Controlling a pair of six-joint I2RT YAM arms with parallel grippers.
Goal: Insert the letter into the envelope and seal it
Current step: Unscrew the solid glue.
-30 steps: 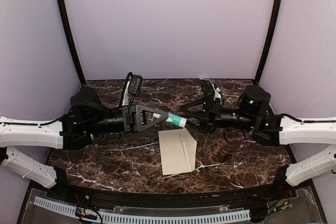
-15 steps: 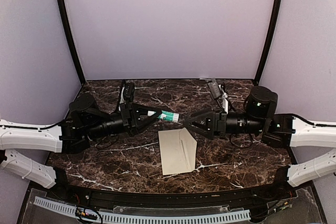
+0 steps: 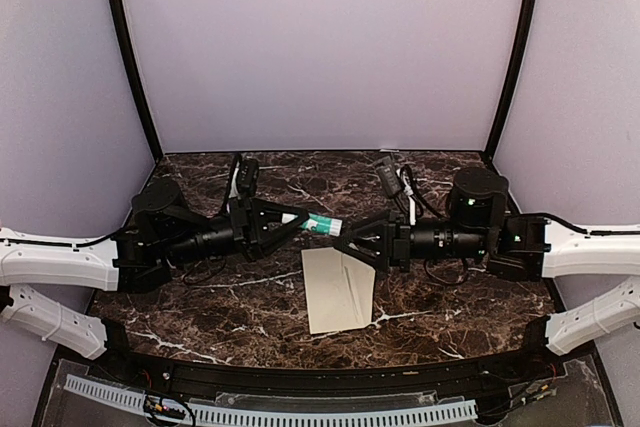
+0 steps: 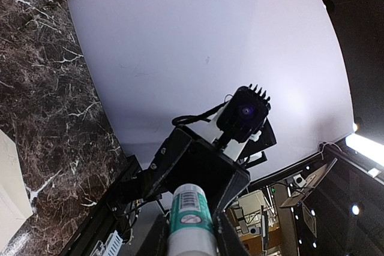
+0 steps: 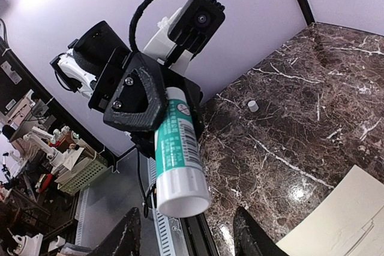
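Note:
My left gripper [image 3: 297, 223] is shut on a white and green glue stick [image 3: 320, 223], held level above the table with its white end toward the right arm. My right gripper [image 3: 347, 244] is open, its fingertips just short of that white end. In the right wrist view the glue stick [image 5: 177, 155] points at the camera from the left gripper [image 5: 139, 101], between my open right fingers [image 5: 127, 235]. The envelope [image 3: 338, 288] lies flat on the table below, with diagonal flap lines showing. The letter is not seen as a separate sheet.
A small white cap [image 5: 253, 105] stands on the dark marble table [image 3: 240, 302] behind the left gripper. A corner of the envelope [image 5: 345, 220] shows at the lower right of the right wrist view. Purple walls enclose the table on three sides.
The right gripper has moved left and down toward the glue stick's white end. The left gripper drew back left with the stick a second ago and has since held still.

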